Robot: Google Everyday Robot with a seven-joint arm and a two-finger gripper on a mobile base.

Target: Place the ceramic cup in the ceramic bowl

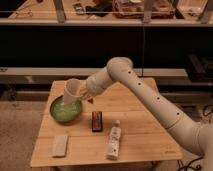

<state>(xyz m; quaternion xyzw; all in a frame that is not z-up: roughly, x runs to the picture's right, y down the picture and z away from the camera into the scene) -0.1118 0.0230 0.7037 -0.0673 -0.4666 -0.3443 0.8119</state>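
Note:
The white ceramic cup (72, 91) is tilted, held by my gripper (83, 93) just above the green ceramic bowl (65, 111), over its right half. The cup's bottom end is close to the bowl's inside; I cannot tell if it touches. The bowl stands on the left part of the wooden table (145, 135). My white arm (150, 100) reaches in from the lower right. The gripper is shut on the cup.
A dark brown bar (96, 121) lies right of the bowl. A white bottle with a label (114, 140) lies near the front edge. A pale flat sponge (60, 145) lies at the front left. Dark shelving stands behind the table.

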